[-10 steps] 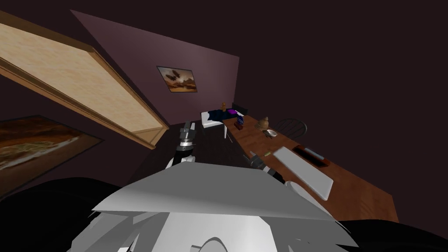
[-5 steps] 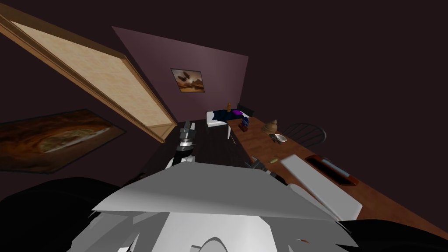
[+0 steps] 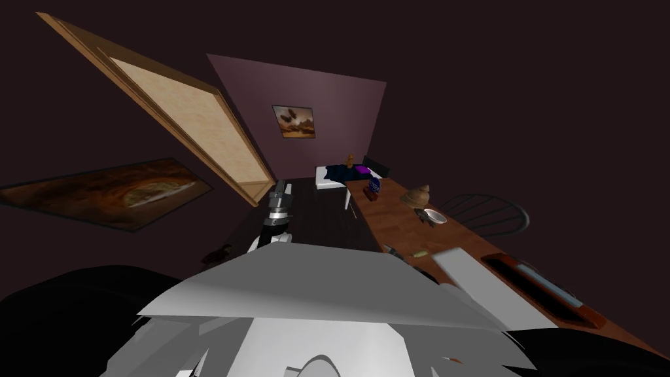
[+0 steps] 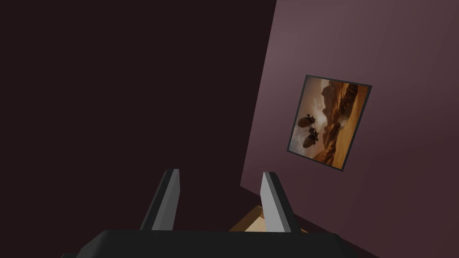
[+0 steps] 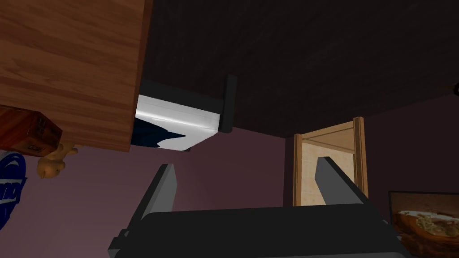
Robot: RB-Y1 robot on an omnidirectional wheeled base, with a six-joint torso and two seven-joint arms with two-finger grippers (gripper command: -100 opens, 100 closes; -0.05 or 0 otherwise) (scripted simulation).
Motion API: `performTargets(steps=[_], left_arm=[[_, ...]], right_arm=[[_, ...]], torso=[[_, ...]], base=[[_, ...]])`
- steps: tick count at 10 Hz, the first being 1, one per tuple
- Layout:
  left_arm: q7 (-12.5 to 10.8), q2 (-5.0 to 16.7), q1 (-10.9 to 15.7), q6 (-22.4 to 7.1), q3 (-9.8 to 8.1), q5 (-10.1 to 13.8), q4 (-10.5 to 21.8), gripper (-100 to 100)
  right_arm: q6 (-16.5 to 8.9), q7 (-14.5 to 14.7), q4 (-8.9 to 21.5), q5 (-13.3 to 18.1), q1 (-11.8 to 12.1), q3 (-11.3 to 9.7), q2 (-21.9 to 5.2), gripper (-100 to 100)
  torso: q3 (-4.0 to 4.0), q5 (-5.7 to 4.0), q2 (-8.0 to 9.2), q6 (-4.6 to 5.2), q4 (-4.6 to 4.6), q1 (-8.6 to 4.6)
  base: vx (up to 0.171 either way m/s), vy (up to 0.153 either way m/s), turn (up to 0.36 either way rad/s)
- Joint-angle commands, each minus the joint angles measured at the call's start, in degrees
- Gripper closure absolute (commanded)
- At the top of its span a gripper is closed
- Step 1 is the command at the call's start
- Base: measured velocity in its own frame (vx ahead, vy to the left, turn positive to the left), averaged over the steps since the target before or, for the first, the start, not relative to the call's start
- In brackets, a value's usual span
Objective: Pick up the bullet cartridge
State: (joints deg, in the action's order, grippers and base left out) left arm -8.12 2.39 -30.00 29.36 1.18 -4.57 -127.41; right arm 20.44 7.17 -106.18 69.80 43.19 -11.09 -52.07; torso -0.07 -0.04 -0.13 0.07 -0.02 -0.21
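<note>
I am at the approach step, and nothing is grasped yet. The cartridge lies on its side on the near part of the wooden surface. It is close to the surface's left edge and just left of a white slab. Farther along stand a bowl and a shell-like thing, both well apart from the cartridge. A dark tray sits to the right of the slab.

In the head view the right jaws show small and dark at the surface's left edge, just left of the cartridge and not touching it. In the right wrist view they stand wide open with nothing between them. They look along the surface's edge towards the bed and the far wall, so I judge they point past the cartridge, not at it. The left jaws hang over the floor on the left, well apart from the surface, and are also open and empty.

The next move belongs to the right jaws. I need to carry them right, over the surface, and tip them down until the cartridge sits between them. Then I set them across its narrow body, lower them close to the wood and close. The cartridge is small and round, so I expect it to roll if one jaw touches first. It calls for a centred, slow closing.
</note>
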Motion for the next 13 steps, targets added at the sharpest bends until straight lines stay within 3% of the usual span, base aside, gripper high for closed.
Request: performTargets(steps=[1,2,4,7,9,10,11,13], left_arm=[[0.0,0.0,0.0,0.0,0.0,0.0,0.0,0],[0.0,0.0,-0.01,0.0,-0.01,0.0,0.0,0],[0.0,0.0,-0.01,0.0,0.0,0.0,0.0,0],[0.0,0.0,-0.01,0.0,-0.01,0.0,0.0,0],[0.0,0.0,-0.01,0.0,-0.01,0.0,0.0,0],[0.0,0.0,-0.01,0.0,-0.01,0.0,0.0,0],[0.0,0.0,0.0,0.0,0.0,0.0,0.0,0],[0.0,0.0,-0.01,0.0,0.0,0.0,0.0,0]], right_arm=[[0.03,1.28,1.06,1.96,0.73,-0.08,-0.46,-100],[-0.69,2.09,2.94,4.1,1.07,-0.87,-2.39,-100],[-0.69,2.09,2.94,4.88,1.07,-0.87,-2.39,-100],[-2.16,3.77,6.66,10.43,1.65,-2.51,-5.97,-100],[-2.16,3.77,6.66,10.43,1.65,-2.51,-5.97,-100],[-2.88,4.62,8.48,13.03,1.89,-3.34,-7.63,-100],[-2.88,4.62,8.48,13.03,1.89,-3.34,-7.63,-100],[-4.27,6.26,11.67,17.78,2.28,-5.01,-10.66,-100]], torso=[[0.0,0.0,0.0,0.0,0.0,0.0],[0.01,0.0,0.02,0.04,0.0,0.02],[0.01,0.0,0.01,0.05,0.0,0.03],[0.02,0.01,0.03,0.05,0.01,0.06],[0.0,-0.01,0.01,0.06,0.0,0.0],[0.03,0.01,0.06,0.06,0.02,0.11],[0.03,0.01,0.05,0.03,0.01,0.07],[-0.01,0.0,-0.01,0.03,0.0,0.02]], base=[[0.027,-0.034,0.098],[0.033,-0.034,0.183],[0.018,-0.024,0.052],[0.025,-0.034,0.158],[0.019,-0.03,0.036],[0.019,-0.024,0.144],[0.021,-0.034,0.097],[0.035,-0.054,0.163]])
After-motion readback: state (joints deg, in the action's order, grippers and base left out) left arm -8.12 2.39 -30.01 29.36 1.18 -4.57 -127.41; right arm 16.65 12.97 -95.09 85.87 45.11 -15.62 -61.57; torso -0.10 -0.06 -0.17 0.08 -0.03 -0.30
